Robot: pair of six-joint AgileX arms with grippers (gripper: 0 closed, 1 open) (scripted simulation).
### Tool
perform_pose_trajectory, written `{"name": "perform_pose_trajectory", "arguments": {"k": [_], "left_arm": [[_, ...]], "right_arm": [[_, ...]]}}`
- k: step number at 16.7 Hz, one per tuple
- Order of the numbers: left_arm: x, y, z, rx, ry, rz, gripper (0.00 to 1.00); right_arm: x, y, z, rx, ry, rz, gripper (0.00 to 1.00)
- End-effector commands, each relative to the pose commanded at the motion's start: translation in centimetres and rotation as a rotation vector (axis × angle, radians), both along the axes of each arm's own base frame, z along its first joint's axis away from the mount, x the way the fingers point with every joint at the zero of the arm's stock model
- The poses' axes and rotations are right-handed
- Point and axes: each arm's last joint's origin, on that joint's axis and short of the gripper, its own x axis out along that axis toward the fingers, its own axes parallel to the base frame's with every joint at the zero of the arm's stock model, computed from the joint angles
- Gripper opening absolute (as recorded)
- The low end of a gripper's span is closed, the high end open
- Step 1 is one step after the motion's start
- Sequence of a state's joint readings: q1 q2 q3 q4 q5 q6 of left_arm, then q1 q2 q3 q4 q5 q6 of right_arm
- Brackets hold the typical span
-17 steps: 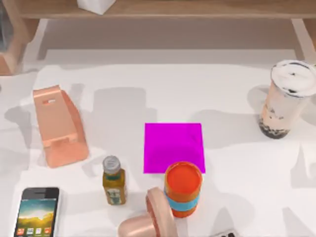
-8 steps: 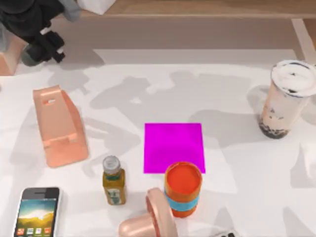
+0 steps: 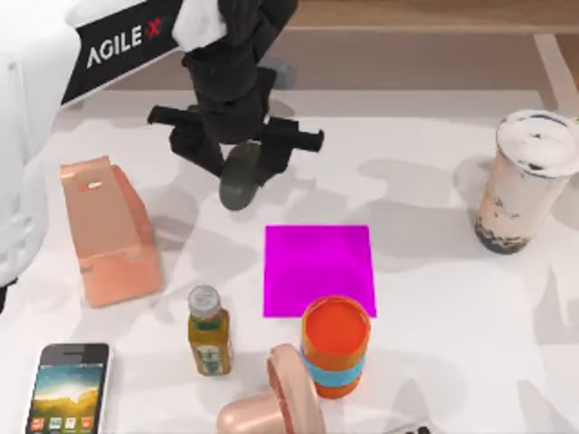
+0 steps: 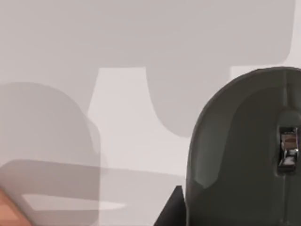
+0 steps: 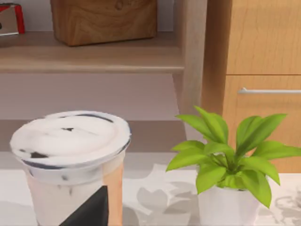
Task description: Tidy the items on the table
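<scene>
**Mouse carried above the magenta mat**

The left gripper (image 3: pixel 237 149) hangs over the back middle of the table (image 3: pixel 434 298), clamped on the dark grey computer mouse (image 3: pixel 241 175), which dangles below its fingers with its long axis running toward the front. The magenta mat (image 3: pixel 317 270) lies just ahead and to the right of that gripper, probably the drop spot. The bubble tea cup (image 3: pixel 525 181) stands far off right; the smartphone (image 3: pixel 68 387) sits at the front left.

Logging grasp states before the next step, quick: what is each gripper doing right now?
Left gripper: shut on the mouse, held above the table behind the magenta mat.
Right gripper: by the bubble tea; cannot be told.
</scene>
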State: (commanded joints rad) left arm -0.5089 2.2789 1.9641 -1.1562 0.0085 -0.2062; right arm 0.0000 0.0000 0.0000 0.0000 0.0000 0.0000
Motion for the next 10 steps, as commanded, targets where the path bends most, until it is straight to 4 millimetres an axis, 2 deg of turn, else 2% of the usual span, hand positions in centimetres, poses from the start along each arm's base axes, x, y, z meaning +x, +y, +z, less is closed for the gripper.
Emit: {"name": "perform_pose_trajectory", "arguments": {"k": [3, 5, 7, 10], "left_arm": [[-2.4, -4.4, -2.0, 0.005, 0.068, 0.137, 0.00], [-3.8, -6.5, -3.0, 0.017, 0.091, 0.200, 0.00], [-4.9, -7.9, -3.6, 0.030, 0.102, 0.244, 0.00], [-5.5, -8.6, -3.9, 0.041, 0.105, 0.270, 0.00]], "right_arm": [[0.0, 0.0, 0.0, 0.000, 0.000, 0.000, 1.00], [0.0, 0.0, 0.0, 0.000, 0.000, 0.000, 1.00], [0.0, 0.0, 0.0, 0.000, 0.000, 0.000, 1.00], [0.0, 0.0, 0.0, 0.000, 0.000, 0.000, 1.00]]}}
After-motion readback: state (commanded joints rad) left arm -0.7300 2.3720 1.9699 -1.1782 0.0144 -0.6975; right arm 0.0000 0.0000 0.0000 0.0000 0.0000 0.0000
